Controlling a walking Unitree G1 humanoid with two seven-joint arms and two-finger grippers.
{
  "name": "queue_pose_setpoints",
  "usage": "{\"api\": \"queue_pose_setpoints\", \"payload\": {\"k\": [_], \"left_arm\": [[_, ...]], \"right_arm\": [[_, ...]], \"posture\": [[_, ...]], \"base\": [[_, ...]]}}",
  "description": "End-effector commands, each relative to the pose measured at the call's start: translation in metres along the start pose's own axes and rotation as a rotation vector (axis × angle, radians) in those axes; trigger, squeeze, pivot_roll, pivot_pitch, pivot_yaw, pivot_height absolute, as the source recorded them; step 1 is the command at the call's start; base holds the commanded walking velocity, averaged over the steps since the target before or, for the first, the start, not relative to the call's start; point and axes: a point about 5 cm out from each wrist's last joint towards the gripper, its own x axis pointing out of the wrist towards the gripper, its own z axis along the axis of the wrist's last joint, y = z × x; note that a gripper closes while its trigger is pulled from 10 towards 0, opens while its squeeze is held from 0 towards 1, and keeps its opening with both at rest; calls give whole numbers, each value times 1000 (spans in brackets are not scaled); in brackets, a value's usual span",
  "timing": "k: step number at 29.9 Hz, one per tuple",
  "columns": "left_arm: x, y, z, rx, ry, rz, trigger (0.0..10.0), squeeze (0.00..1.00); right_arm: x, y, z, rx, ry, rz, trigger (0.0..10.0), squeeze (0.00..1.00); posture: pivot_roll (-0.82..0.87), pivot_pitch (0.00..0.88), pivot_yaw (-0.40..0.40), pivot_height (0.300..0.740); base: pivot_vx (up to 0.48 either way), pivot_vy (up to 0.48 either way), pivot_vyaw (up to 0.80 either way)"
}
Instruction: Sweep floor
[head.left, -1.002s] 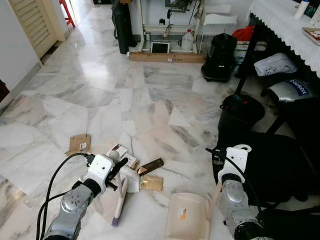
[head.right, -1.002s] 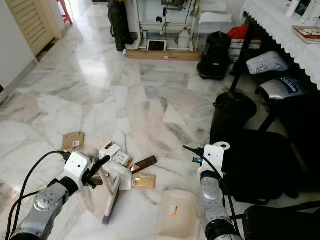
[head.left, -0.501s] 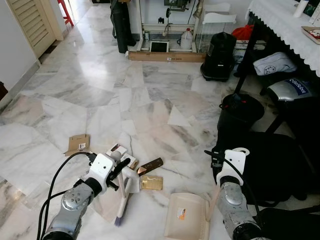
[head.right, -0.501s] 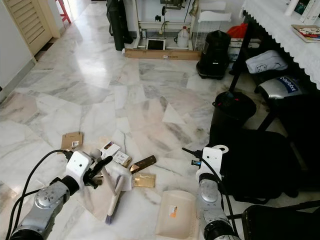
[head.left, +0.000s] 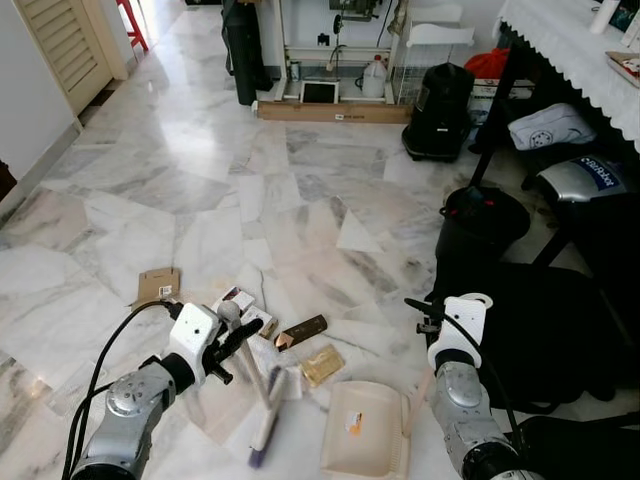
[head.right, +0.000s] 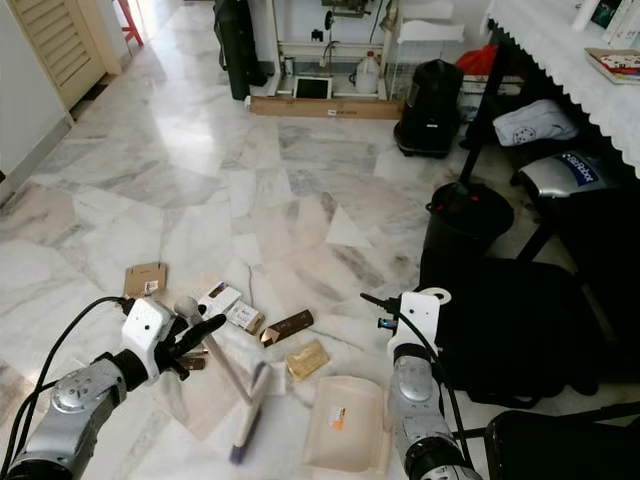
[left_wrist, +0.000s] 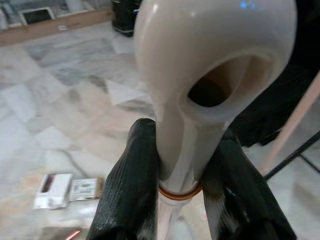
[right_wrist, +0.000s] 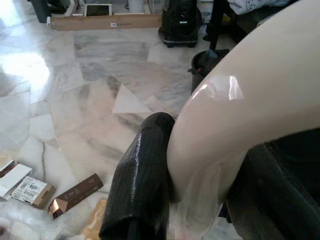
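Since a second ago the brush (head.left: 263, 405) has swung across the floor toward the dustpan (head.left: 367, 430), and its head, which lay back by the left arm, now sits nearer the pan's open edge. With it the gold packet (head.left: 322, 365) has slid and turned, ending up just beside the pan's front corner. The dustpan itself has shifted a little toward the litter and tilted to face it.

The left gripper (left_wrist: 177, 175) has its jaws clamped on the brush handle just under the pale looped end. The right gripper (right_wrist: 200, 200) has its jaws closed around the curved cream handle of the dustpan, holding the pan flat on the marble floor (head.left: 200, 180).

Other litter lies further from the pan: a dark brown box (head.left: 303, 331) just beyond the gold packet, two small printed cartons (head.left: 245, 307) near the left gripper, and a flat piece of cardboard (head.left: 158, 286) well apart toward the wall side. A pale sheet of paper (head.left: 225, 405) lies under the brush.

The stroke looks effective: one item is almost at the pan's lip. I judge the sweep only begun, with most pieces yet to be gathered.
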Motion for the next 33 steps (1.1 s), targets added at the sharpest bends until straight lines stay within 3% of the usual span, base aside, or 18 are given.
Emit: {"api": "queue_pose_setpoints", "payload": {"k": [1,5,7,15,23,28,33], "left_arm": [[-2,1,5,-31,-17,-28,10000,0],[-3,7,11,-28,-35,11,10000,0],[-5,16,17,19,-37,69,10000,0],[-7,27,21,112,-28,174,10000,0],[-5,28,6,197,8,280,10000,0],[0,27,3,145,-16,342,10000,0],[7,22,0,37,-68,387,10000,0]], "right_arm": [[3,4,6,12,-18,11,10000,0],[3,5,7,13,-18,13,10000,0],[3,5,6,15,-18,14,10000,0],[3,6,6,14,-16,15,10000,0],[3,7,6,15,-16,19,10000,0],[4,7,8,17,-30,31,10000,0],[3,5,8,21,-32,39,10000,0]], "posture": [[91,97,-5,740],[92,98,-4,740],[93,98,-4,740],[92,97,-3,740],[80,96,-4,740],[65,92,-4,740],[52,87,-8,740]], "base": [[0,0,0],[0,0,0],[0,0,0],[0,0,0],[0,0,0],[0,0,0],[0,0,0]]}}
